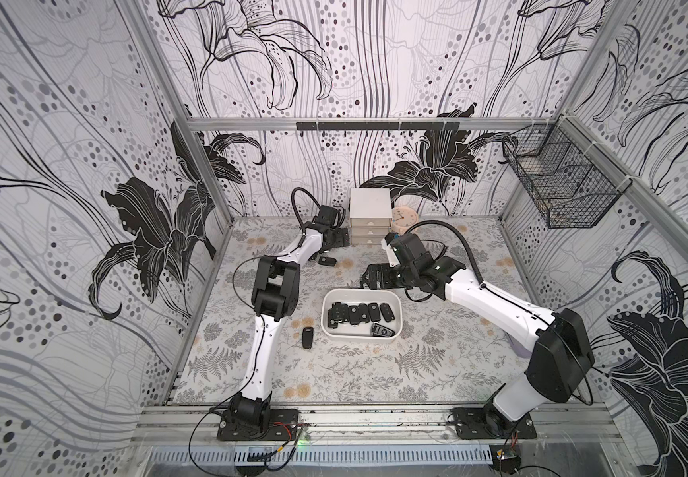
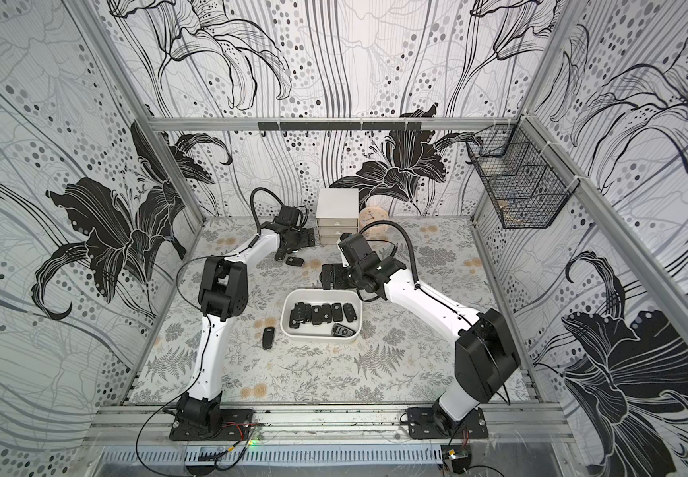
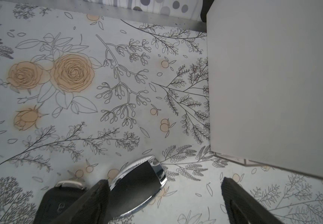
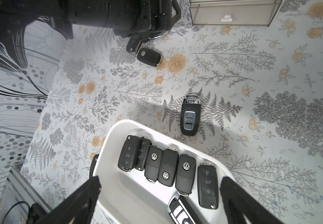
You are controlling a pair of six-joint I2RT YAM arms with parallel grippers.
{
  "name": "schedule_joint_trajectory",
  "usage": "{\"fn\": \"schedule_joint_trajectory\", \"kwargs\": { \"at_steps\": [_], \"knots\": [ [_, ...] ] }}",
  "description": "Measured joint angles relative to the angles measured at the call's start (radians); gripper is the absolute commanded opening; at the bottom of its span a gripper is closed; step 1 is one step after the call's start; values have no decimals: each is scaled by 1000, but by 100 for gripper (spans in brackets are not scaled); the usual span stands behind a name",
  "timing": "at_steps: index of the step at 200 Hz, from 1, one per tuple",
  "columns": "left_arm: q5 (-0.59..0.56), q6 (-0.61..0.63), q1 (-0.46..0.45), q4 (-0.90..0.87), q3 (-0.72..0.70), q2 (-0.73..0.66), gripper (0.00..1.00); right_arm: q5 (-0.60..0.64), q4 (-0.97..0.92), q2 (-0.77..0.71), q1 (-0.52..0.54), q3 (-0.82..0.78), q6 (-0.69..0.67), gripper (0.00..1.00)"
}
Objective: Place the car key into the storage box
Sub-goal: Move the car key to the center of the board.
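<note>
Place of the car key: the car key (image 3: 137, 186), a black fob with a bright chrome rim, is seen flat on the flowered table cover (image 3: 118, 77), close to the white drawer cabinet (image 3: 273, 77). Judged from both top views, this spot is at about 11 o'clock from the storage box (image 1: 360, 292).
Left claw: the left gripper (image 3: 164, 194) is spread wide and nothing is pinched. The key lies between its jaws, close against one finger (image 3: 92, 199).
Right claw: the right gripper (image 4: 159, 194) is spread as well and is held empty over the box.
Box: a shallow white plastic tray with rounded corners, in which several fobs are laid.
Neighbours: a second black fob (image 3: 59, 201) is partly hidden behind the same finger, and contact cannot be told. A grey-buttoned fob (image 1: 307, 338) lies at 12 o'clock from the box.
Handling: the key is judged light, stiff and not fragile, but its polished rim and rounded shell are probably slippery.
Grip place: the two long edges near the middle are judged best, and the tapered end is better avoided.
</note>
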Motion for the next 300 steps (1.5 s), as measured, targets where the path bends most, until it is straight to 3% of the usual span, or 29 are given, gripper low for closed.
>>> {"fn": "schedule_joint_trajectory", "kwargs": {
  "at_steps": [45, 85, 144, 184, 257, 278, 300],
  "knots": [
    [29, 16, 24, 0, 35, 50, 92, 12, -13, -20, -1, -19, 11, 100],
    [46, 40, 32, -16, 33, 51, 83, 11, -15, -20, -2, -21, 12, 100],
    [56, 71, 26, -7, -105, -32, 76, 6, -14, -20, -2, -21, 13, 100],
    [-26, 87, 2, -53, -92, -30, 74, 2, -14, -20, -2, -24, 13, 100],
    [-202, 105, -43, -177, 118, 88, 72, 3, -14, -51, -3, -77, 35, 100],
    [-210, 109, -45, -208, 192, 129, 65, 3, -13, -66, -3, -89, 43, 100],
    [-210, 111, -45, -211, 198, 132, 48, 3, -11, -71, -3, -101, 51, 100]
  ]
}}
